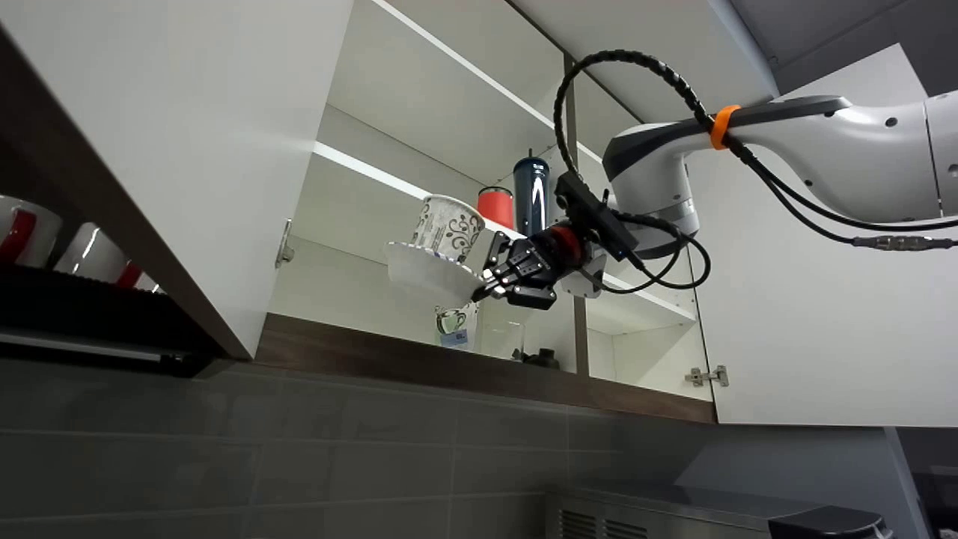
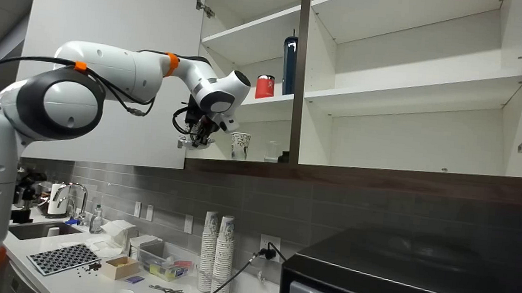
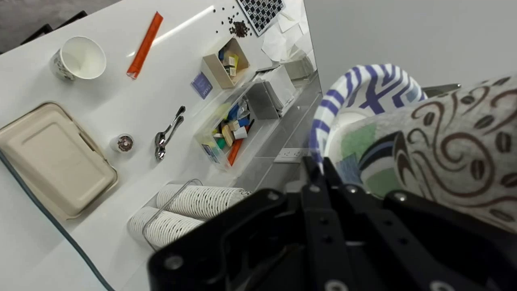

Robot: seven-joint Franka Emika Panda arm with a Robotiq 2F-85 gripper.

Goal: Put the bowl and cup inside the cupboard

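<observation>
While pinching the bowl [image 1: 430, 278] by its edge in the hand [image 3: 321, 162], held the cup [image 1: 449, 230] within, outside the open cupboard [image 1: 359, 352].

Cup [image 1: 450, 230] in bowl [image 1: 430, 275], before cupboard [image 1: 419, 361]

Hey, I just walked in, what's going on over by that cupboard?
A robot arm is handling a bowl with a printed cup sitting in it. Its gripper pinches the bowl's rim, holding both up in front of the open cupboard. Neither is set down on a shelf yet. Inside, a red tumbler and another patterned cup stand on separate levels.
</observation>
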